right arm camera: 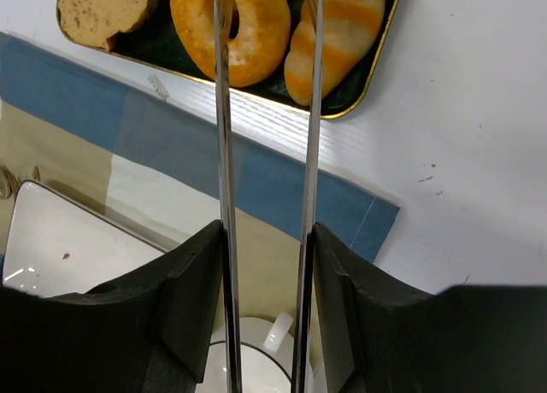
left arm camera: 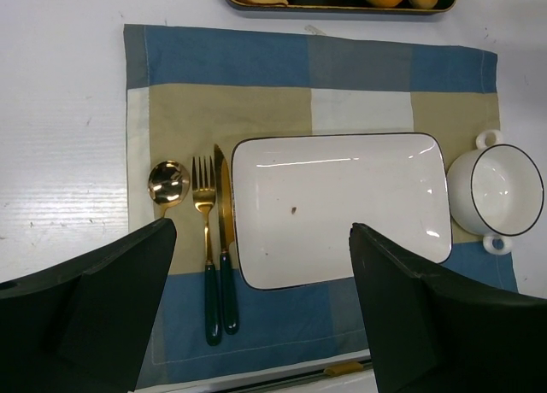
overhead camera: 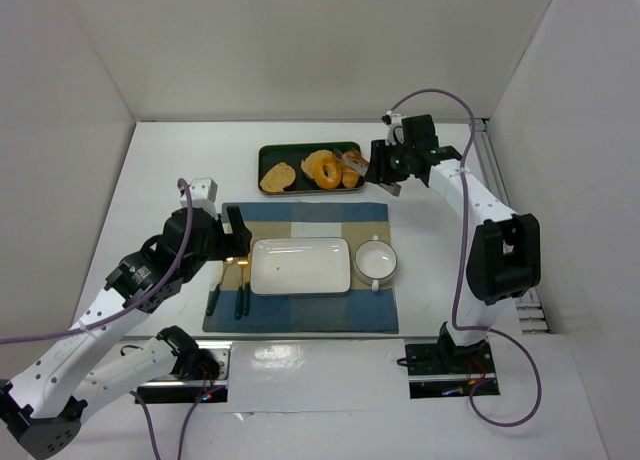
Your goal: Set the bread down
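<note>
While R gripper (right arm camera: 267, 239) clamps metal tongs (right arm camera: 225, 137), bread (right arm camera: 256, 30) lies in the dark tray (right arm camera: 342, 111) at the far side of the tabletop.

R jaws stand narrow, pressed on the 2 tong blades. In wrist view 1 blade crosses the bread's centre hole, the other runs over the striped roll (right arm camera: 342, 34) just beside it. Blade tips are cut off at the top, so can't tell if they touch the bread. Toast slice (right arm camera: 107, 8) sits in the tray on the bread's other side. L gripper (left arm camera: 263, 231) hangs over the checked placemat (left arm camera: 222, 60), jaws wide, nothing between them. On the mat: white rect. plate (left arm camera: 342, 205) w/ spoon (left arm camera: 167, 184), fork (left arm camera: 202, 196) and knife (left arm camera: 224, 239) along 1 side and a white 2-handled bowl (left arm camera: 504, 188) on the other.
</note>
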Available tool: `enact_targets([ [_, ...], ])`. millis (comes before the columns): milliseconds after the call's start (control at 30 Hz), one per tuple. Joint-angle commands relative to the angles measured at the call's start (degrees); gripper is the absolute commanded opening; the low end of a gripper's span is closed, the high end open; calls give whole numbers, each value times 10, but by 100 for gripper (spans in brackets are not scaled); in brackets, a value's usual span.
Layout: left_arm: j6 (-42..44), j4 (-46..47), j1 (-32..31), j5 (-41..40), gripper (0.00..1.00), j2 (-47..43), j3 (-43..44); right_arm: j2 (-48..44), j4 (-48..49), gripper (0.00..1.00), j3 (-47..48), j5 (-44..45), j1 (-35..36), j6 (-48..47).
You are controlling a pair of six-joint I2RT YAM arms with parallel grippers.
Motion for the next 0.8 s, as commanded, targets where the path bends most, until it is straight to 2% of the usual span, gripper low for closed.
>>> enact_targets([
  [0,-8,18,-2,4,96,-7,-2,3,13,52,14,-23,4,-2],
  [133,-8,18,-2,4,96,-7,-2,15,19,55,14,-30,10,-2],
  [667,-8,13,-2,-2,96,-12,-8,58,19,55,31,-46,10,-7],
  [767,-8,13,-2,-7,96,-12,-8,63,13,49,31,-46,10,-7],
])
